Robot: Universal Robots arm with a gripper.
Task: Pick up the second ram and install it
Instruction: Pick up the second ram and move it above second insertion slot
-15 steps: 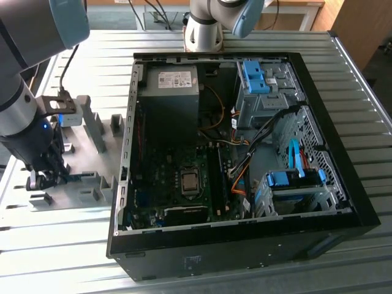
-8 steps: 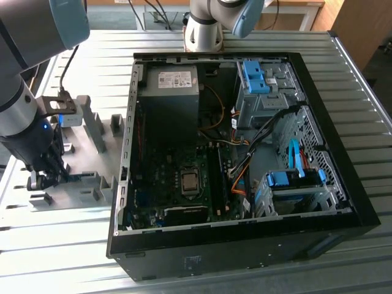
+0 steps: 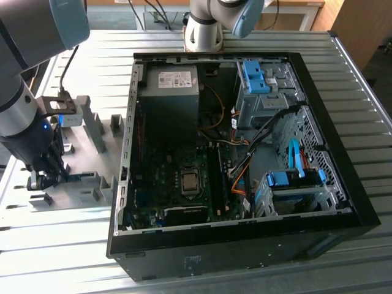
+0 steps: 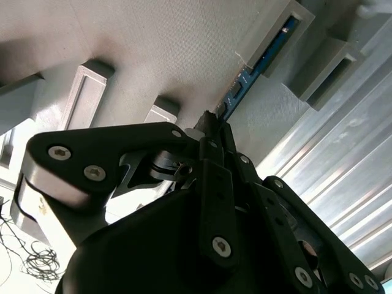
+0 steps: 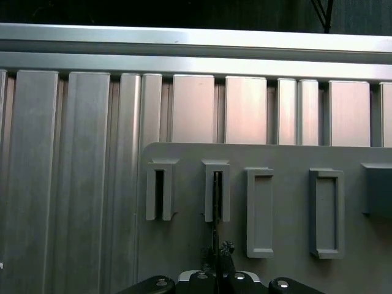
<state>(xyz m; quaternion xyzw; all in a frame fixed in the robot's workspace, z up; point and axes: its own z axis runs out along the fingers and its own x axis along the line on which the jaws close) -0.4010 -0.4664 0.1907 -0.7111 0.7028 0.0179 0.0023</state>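
Ribbed metal table (image 3: 92, 49), grey slotted rack (image 5: 184, 233) beside the open PC case (image 3: 361, 211). Your gripper (image 4: 212, 122) looks pinched on the ram stick (image 4: 269, 52), standing edge-up in a rack slot. Expect light, stiff, fragile: hold the board edges mid-length, off the chips.

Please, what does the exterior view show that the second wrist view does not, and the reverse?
The exterior view adds the open computer case, its motherboard and the light-blue drive-bay clips. The second wrist view adds a close look at the blue ram stick, seated in a grey holder. Both share the end effector at the grey fixture plate.
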